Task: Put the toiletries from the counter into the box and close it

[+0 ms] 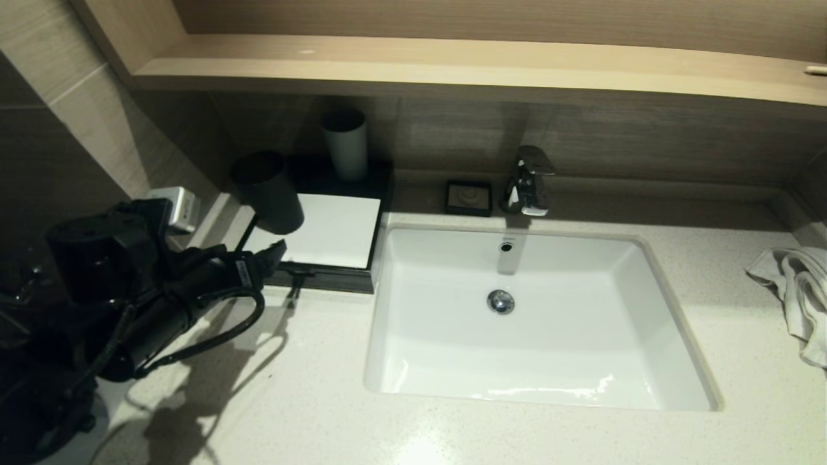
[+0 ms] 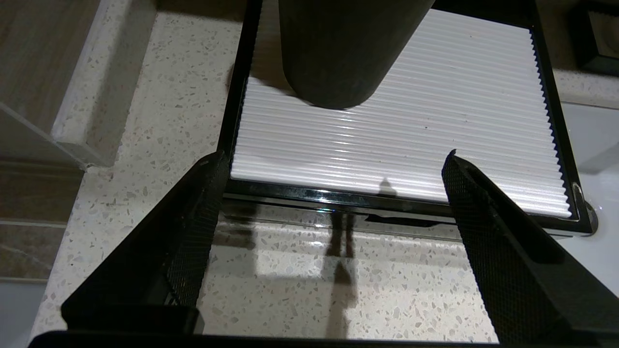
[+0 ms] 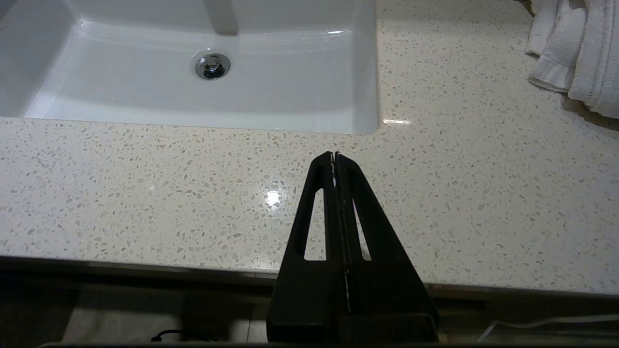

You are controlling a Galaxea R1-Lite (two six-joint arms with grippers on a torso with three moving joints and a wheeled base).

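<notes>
While the box (image 1: 323, 236) sits at the back left of the counter (image 1: 310, 387), just left of the sink (image 1: 536, 316), you see its drawer front flush with the frame and its ribbed white top panel bare except for a dark cup (image 1: 268, 192) standing on it; a pale cup (image 1: 345, 143) stands behind. No sachets show on the stone. Your left gripper (image 2: 333, 164) hangs just before the box's front edge, fingers spread wide and empty. Your right gripper (image 3: 334, 155) waits over the counter's near edge, in front of the sink, fingers pressed together, with a white towel (image 1: 798, 290) lying farther to the right.
</notes>
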